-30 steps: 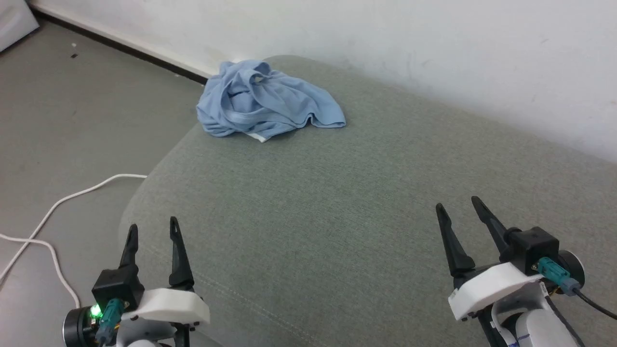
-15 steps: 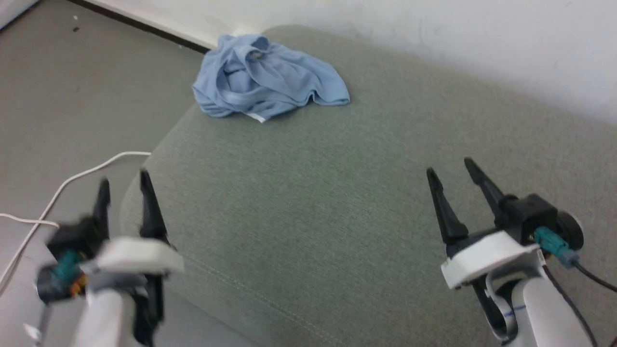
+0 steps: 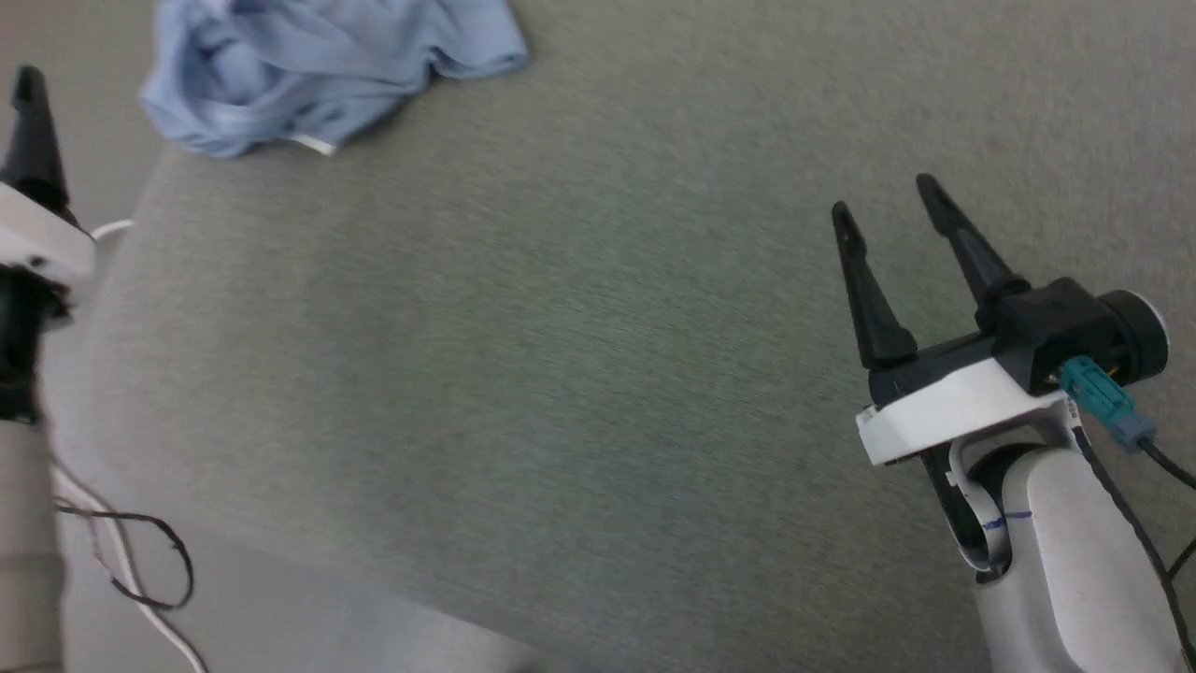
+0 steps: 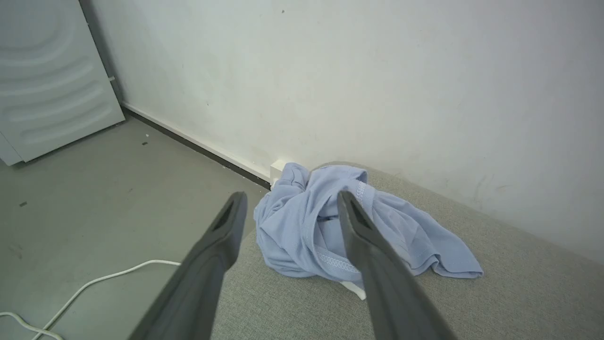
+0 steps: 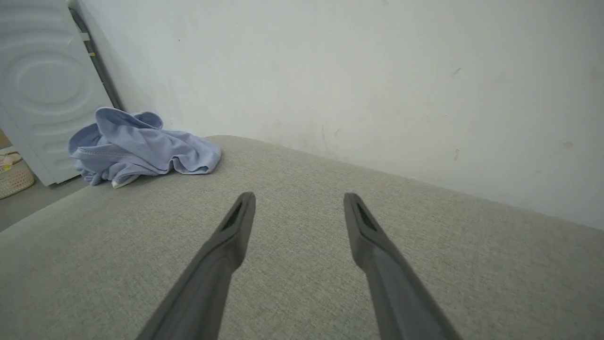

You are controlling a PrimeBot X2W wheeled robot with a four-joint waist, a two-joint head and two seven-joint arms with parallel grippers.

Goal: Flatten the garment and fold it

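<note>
Far left on the cushion (image 3: 561, 374) we see the garment (image 3: 308, 75) crumpled; left end effector (image 4: 290, 196) and right end effector (image 3: 882, 194) both spread.

Left claw (image 4: 290, 195) nearer garment (image 4: 401, 236), head camera shifted

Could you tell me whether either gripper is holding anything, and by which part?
Nothing is held. The left gripper and right gripper are open and empty; the shirt lies crumpled on the cushion, untouched.

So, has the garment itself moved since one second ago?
No. The garment still lies crumpled at the same far left corner of the grey cushion; only the head view has shifted.
</note>
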